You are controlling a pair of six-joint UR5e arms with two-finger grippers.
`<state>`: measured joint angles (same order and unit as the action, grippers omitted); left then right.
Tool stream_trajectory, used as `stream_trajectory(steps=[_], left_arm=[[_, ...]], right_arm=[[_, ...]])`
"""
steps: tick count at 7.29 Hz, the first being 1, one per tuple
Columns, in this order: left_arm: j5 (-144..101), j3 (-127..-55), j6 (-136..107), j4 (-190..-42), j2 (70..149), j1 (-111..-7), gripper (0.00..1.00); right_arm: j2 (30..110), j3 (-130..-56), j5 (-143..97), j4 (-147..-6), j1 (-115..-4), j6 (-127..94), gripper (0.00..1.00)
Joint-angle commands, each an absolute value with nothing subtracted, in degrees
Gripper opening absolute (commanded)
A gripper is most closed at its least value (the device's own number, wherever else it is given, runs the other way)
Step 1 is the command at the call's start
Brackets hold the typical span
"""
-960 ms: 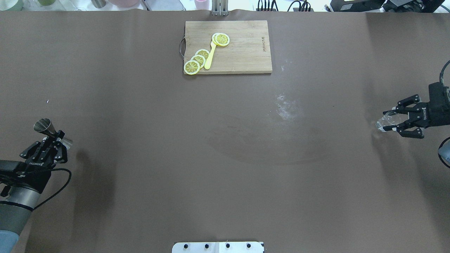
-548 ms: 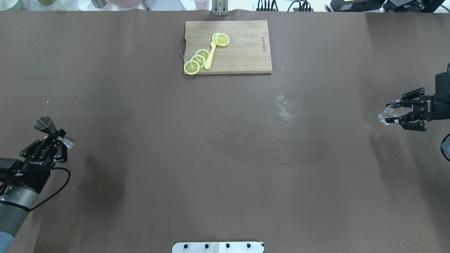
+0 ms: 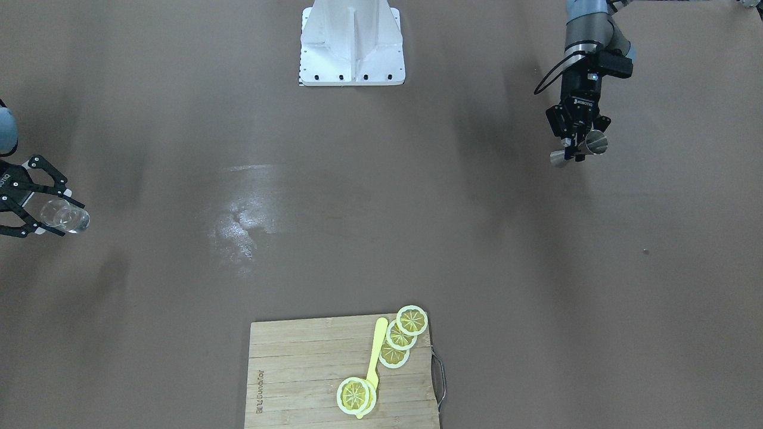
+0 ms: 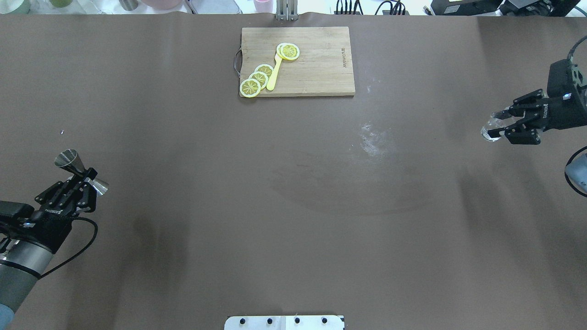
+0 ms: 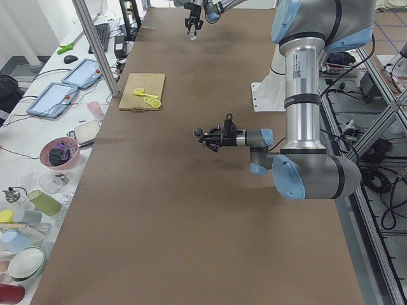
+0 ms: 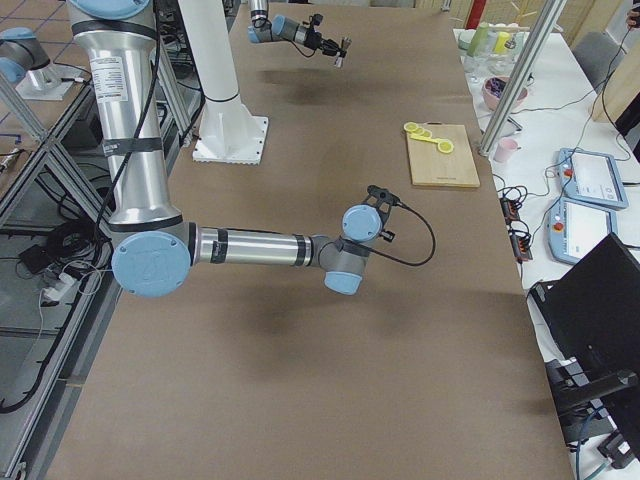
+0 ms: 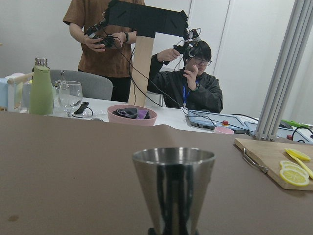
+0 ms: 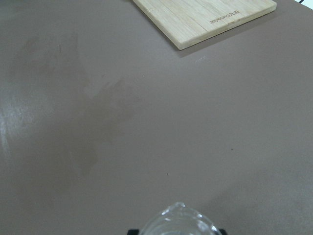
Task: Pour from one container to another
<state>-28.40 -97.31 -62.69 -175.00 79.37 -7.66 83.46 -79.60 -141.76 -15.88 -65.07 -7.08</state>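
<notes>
A steel double-cone jigger (image 4: 75, 167) is held above the table at the far left, my left gripper (image 4: 85, 179) shut on its waist; it also shows in the front view as the jigger (image 3: 587, 146) and close up in the left wrist view as a steel cup (image 7: 173, 186). At the far right my right gripper (image 4: 502, 123) is shut on a small clear glass (image 4: 490, 130), lifted off the table; the glass (image 3: 62, 217) lies tilted between the fingers in the front view, and its rim (image 8: 178, 223) fills the bottom of the right wrist view.
A wooden cutting board (image 4: 316, 73) with lemon slices (image 4: 257, 80) and a yellow tool (image 4: 274, 73) lies at the table's far middle. A pale smear (image 4: 373, 140) marks the brown mat right of centre. The robot's white base plate (image 4: 284, 322) sits at the near edge.
My right gripper has carried the glass farther from the robot, toward the board's side, and slightly inward. My left gripper has shifted a little right and up with the jigger.
</notes>
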Motion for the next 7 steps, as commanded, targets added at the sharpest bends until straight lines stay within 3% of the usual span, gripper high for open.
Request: stream_trajectory(steps=[1,4,7], left_arm=[[-31.37,-100.18,-58.12,-174.64,79.45,-8.0,0.0],[-31.64,-100.72,-57.92,-174.55,79.98,-8.0,0.0],[-41.53,-102.83,-44.69,-175.69,81.46,-9.66,0.0]], right_arm=[[82.18,-82.17,-140.54,-21.07,-64.25,-3.88,0.0],[81.65,-98.56,-136.7,-45.62,-61.8,7.6,0.0],[80.87,-108.61,-133.86,-63.75,-57.75,9.4,0.0]])
